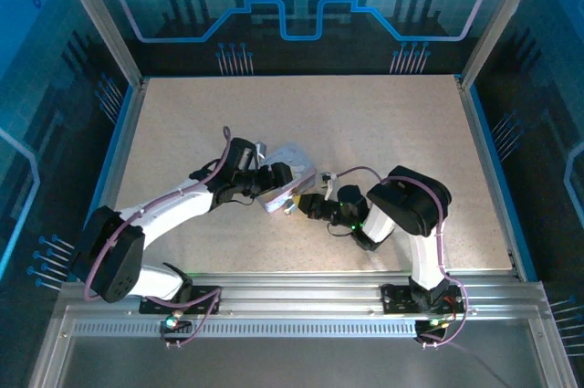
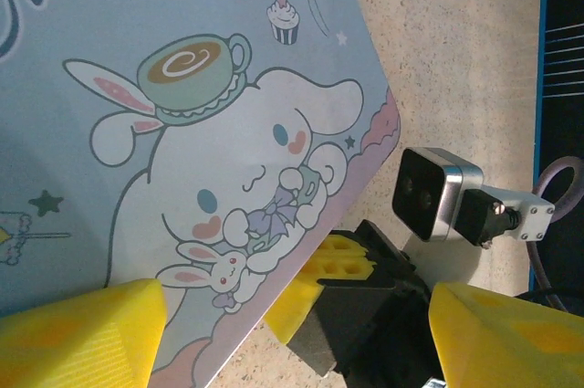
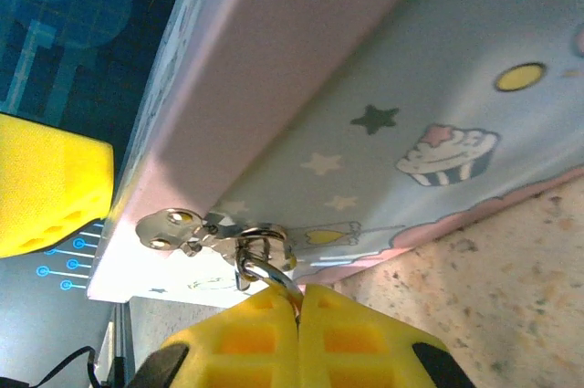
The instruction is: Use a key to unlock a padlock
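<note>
A pale blue cartoon tin point(image 1: 290, 162) point(image 2: 182, 87) point(image 3: 411, 59) lies mid-table, tilted. My left gripper point(image 1: 272, 183) point(image 2: 292, 310) is open. Its yellow fingers point(image 2: 82, 338) straddle the tin's side, and one finger point(image 3: 46, 187) shows at the tin's far edge. My right gripper point(image 1: 298, 205) point(image 3: 299, 292) point(image 2: 324, 269) is shut on a thin silver metal loop point(image 3: 265, 269). That loop hooks through the tin's silver clasp point(image 3: 169, 228). I cannot tell whether the loop belongs to the padlock or the key. The padlock's body and the key are hidden.
The speckled beige tabletop point(image 1: 383, 123) stretches behind and to both sides of the tin. Blue walls and aluminium posts point(image 1: 109, 32) ring it. A metal rail point(image 1: 301, 292) carries the arm bases at the near edge. The right wrist camera point(image 2: 433, 192) sits close beside my left fingers.
</note>
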### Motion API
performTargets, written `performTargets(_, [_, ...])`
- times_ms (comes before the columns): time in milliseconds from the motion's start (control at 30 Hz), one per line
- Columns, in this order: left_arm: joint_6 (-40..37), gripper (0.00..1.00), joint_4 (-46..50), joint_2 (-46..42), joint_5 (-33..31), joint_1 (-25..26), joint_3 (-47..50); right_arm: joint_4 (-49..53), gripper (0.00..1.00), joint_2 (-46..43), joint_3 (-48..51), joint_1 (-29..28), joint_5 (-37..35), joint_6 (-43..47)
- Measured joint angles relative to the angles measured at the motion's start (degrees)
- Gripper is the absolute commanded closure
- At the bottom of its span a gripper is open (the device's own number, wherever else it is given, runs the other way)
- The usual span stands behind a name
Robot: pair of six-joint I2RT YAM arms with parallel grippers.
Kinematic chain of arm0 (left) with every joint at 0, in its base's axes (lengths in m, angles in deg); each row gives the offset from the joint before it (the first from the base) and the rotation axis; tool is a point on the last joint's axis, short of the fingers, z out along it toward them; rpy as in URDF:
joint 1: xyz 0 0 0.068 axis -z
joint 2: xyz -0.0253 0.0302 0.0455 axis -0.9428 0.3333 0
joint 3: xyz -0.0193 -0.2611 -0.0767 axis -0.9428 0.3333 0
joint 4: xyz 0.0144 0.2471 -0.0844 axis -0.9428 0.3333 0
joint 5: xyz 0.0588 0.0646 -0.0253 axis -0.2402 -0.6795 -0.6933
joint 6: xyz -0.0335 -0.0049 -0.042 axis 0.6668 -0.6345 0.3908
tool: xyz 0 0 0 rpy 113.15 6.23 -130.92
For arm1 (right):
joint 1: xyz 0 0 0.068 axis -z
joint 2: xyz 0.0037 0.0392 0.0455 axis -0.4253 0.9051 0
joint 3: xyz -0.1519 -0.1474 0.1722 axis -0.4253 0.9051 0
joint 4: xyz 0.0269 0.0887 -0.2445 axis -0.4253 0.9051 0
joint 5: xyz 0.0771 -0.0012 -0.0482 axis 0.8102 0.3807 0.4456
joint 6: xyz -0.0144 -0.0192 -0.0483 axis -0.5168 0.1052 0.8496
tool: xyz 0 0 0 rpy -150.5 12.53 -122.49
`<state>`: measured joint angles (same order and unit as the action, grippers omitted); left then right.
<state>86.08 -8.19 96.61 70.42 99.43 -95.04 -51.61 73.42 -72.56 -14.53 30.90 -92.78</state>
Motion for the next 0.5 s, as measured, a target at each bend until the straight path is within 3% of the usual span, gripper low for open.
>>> performTargets(500, [0.1, 0.22, -6.4, -1.8, 0.0, 0.1, 4.2, -0.5, 0.94, -0.2, 0.9, 2.0, 1.3, -2.6])
